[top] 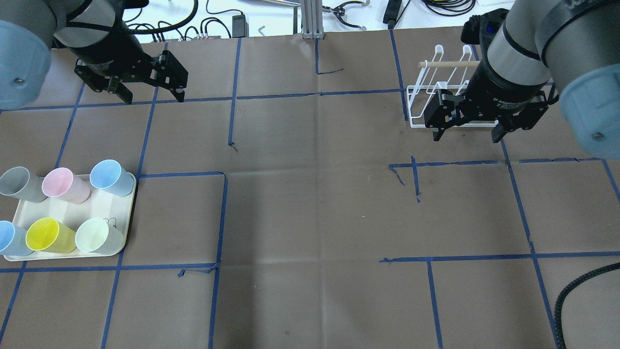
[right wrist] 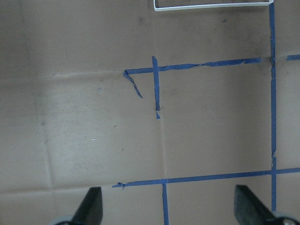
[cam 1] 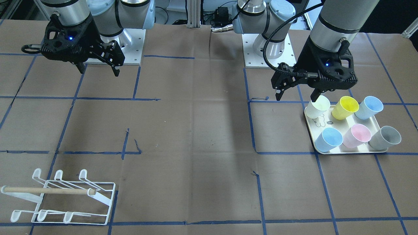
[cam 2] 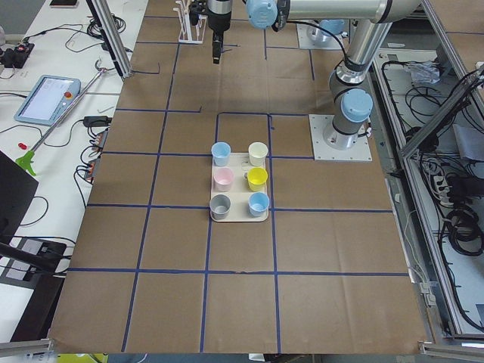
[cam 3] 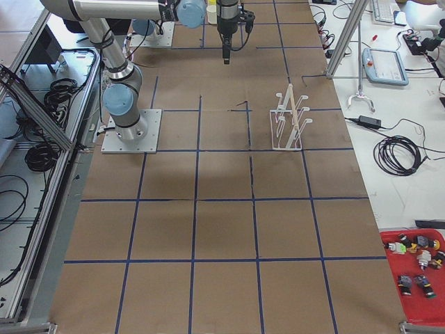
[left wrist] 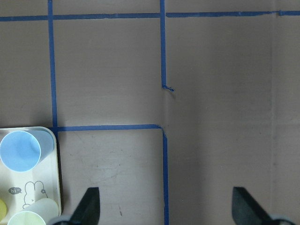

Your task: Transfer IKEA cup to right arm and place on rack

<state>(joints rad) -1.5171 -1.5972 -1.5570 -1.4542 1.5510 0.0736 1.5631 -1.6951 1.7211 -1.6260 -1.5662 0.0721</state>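
Nothing of the task looks done so far. At the far left the tray (top: 127, 228) carries six cups (top: 48, 236) in two rows (grey, pink and blue in one; blue, yellow and a pale one in the other). All stand mouth up and none is lifted or gripped, so I cannot tell which one is meant to travel. The left hand (top: 155, 97) hangs high over the tabletop (top: 310, 213) beside the tray, its fingers spread wide with nothing between them. Its wrist camera catches only the tray's corner, with a blue and the pale cup at the lower left, so I judge it is not yet lined up over any cup. The hand-over would likely fall over the middle of the tabletop, and neither hand is there. Further right, the right hand (top: 466, 135) is likewise released and empty, raised near the rack (top: 421, 104), which stands at the far right with every prong bare. By my reading the whole sequence is left: pick a cup, pass it across, take it with the right hand, hang it on a prong
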